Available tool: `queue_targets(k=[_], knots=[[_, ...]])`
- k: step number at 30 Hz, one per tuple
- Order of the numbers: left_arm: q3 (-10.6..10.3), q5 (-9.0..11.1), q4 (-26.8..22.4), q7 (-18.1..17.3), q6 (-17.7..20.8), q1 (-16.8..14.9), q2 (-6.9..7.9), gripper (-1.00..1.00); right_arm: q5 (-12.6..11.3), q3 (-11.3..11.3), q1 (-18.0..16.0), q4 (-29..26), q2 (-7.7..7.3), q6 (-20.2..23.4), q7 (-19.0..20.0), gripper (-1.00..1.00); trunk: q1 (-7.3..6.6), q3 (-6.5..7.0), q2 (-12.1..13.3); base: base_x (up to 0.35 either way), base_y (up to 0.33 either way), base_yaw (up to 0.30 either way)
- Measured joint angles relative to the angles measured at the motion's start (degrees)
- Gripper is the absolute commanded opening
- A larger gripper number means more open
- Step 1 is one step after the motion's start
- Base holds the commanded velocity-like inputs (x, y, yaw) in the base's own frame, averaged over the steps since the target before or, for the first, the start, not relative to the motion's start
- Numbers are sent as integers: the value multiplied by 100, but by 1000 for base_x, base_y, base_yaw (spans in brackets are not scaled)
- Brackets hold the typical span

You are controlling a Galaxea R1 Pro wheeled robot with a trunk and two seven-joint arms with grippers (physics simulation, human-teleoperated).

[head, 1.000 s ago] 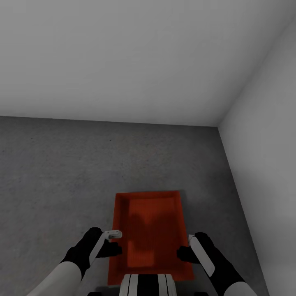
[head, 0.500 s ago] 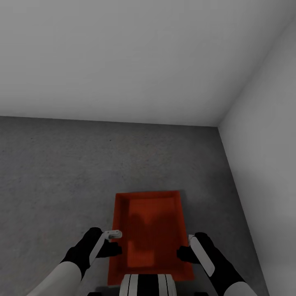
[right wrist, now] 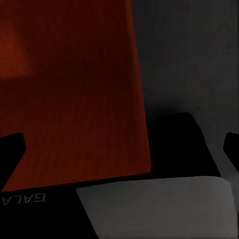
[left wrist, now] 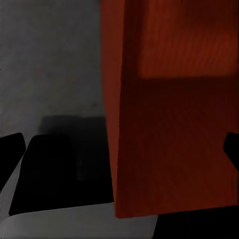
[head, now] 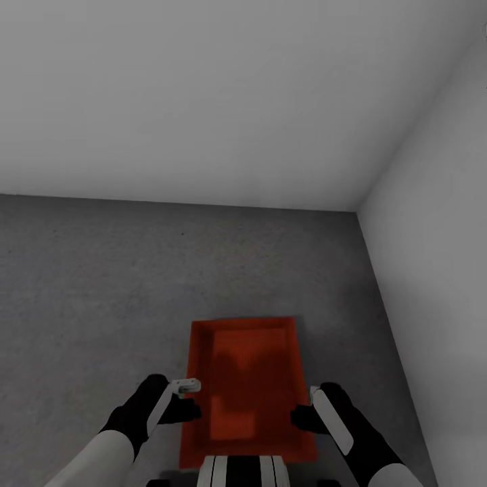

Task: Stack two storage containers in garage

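Observation:
One orange-red storage container lies level just ahead of my trunk, over the dark grey garage floor. I cannot tell whether it rests on the floor. My left gripper is against its left long wall and my right gripper against its right long wall. In the left wrist view the container's wall stands between widely spread black fingertips. The right wrist view has the ribbed container between equally spread fingertips. Both grippers are open.
A plain grey-white back wall and a right wall meet in a corner ahead to the right. Concrete floor stretches to the left and ahead of the container. My black-and-white base sits right below the container's near end.
The container looks slightly smaller and lower than before. The wall-floor line has also slid down a little, so the camera shifted. Both arms hold the same pose.

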Motion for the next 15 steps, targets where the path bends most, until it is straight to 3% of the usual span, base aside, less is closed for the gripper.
queue_targets(k=[15], knots=[[1, 0, 0, 0, 0, 0, -1, 100, 0, 0, 0, 0, 0, 0, 0, 100, -330, 363, 602, 0, 0, 0]])
